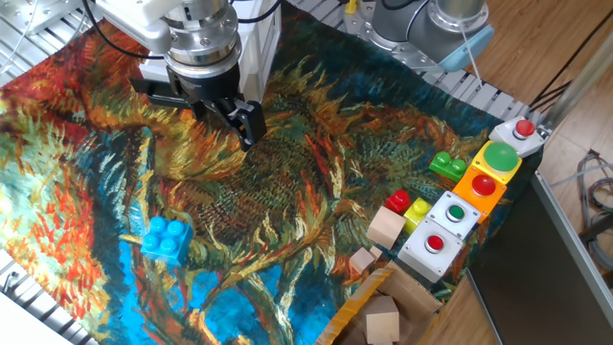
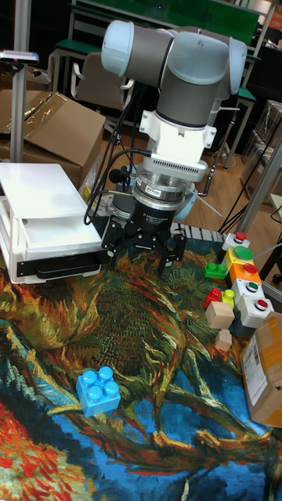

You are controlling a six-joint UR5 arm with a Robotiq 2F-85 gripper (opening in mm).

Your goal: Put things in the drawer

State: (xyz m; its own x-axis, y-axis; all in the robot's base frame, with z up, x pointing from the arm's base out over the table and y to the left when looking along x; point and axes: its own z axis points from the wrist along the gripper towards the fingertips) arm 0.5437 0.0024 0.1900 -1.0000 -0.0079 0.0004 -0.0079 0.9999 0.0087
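gripper: our gripper (image 1: 206,107) hangs over the far part of the painted cloth (image 1: 316,182). its two fingers are spread apart and there is nothing between them.
blue brick: the blue brick (image 1: 168,240) sits flat on the cloth with its studs up, well apart from the gripper.
which way: from the gripper, the brick lies toward the near edge and a little to the left. the tall fixed view shows the same for the brick (image 2: 98,390) and the gripper (image 2: 145,254).
brick shape: we see four studs. it looks about as long as it is wide, so we cannot pick a long side.
drawer: the white drawer (image 2: 59,235) is at the far left, near the gripper. we cannot tell how far out it is.
next move: we think the one arm must come near and left, then go down and line its fingers up with two flat sides.
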